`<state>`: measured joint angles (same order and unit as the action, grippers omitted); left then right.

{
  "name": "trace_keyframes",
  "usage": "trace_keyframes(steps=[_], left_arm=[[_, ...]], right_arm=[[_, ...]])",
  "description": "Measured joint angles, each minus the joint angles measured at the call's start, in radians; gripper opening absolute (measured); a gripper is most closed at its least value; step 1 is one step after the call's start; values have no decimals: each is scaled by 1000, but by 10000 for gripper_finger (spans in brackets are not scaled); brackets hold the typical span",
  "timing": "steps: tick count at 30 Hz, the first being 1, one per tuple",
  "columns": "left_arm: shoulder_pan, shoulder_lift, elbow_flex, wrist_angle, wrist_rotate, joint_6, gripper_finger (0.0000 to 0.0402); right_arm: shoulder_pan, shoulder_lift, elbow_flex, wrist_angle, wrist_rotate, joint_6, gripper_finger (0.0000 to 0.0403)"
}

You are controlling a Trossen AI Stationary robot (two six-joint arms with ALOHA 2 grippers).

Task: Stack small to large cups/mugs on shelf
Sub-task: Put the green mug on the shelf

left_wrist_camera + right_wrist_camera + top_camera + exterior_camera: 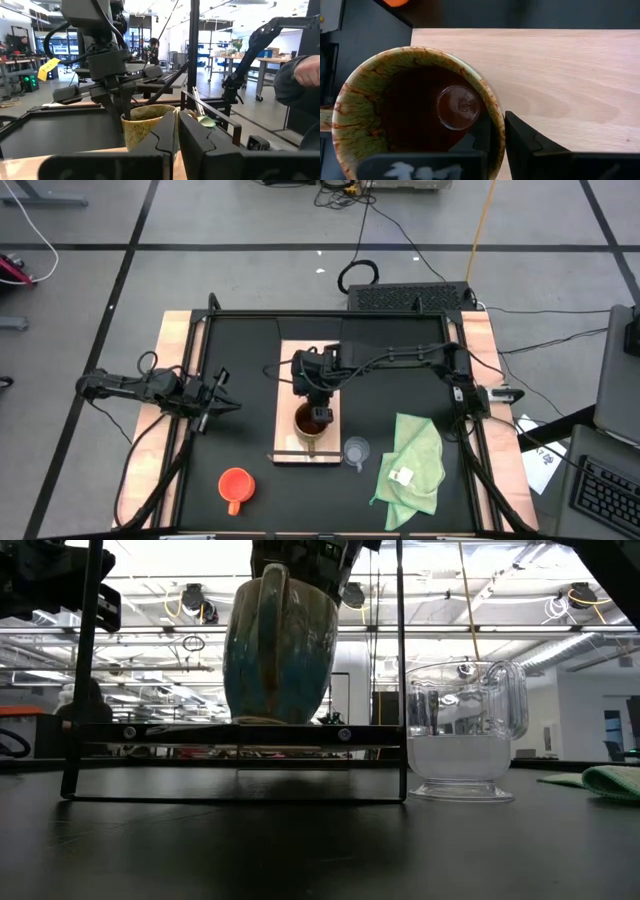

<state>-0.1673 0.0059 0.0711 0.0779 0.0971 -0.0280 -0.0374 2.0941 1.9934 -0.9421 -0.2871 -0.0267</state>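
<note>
While the right gripper [316,414] pinches the brown mug's [309,423] rim — one finger inside, one outside — the mug sits upright on the shelf [295,370] directly beneath it. Glass cup [356,450] stands just beyond, off the shelf's corner; orange mug [236,487] well apart. Left gripper [224,406] — nearly closed, empty — waits aside.

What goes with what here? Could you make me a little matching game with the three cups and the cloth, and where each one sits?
Things:
1. brown mug
2. orange-red mug
3. clear glass cup
4. green cloth

Places:
a. on the black tabletop, beside the shelf's corner
b. on the shelf, rim held by the right end effector
c. alone, near the table's front left
d. spread at the table's right

Pairs: 1-b, 2-c, 3-a, 4-d
</note>
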Motion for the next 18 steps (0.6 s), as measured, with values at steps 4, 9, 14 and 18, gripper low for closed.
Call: trace_keyframes(steps=[4, 9, 14, 18], left_arm=[[0, 0, 0, 0, 1, 4, 26], [0, 0, 0, 0, 1, 3, 26], [0, 0, 0, -1, 2, 0, 26], [0, 0, 0, -1, 3, -7, 26]], right_arm=[[13, 0, 0, 2, 1, -1, 21], [27, 1, 0, 10, 28, -19, 38], [28, -3, 0, 15, 49, -22, 43], [27, -3, 0, 18, 51, -23, 42]])
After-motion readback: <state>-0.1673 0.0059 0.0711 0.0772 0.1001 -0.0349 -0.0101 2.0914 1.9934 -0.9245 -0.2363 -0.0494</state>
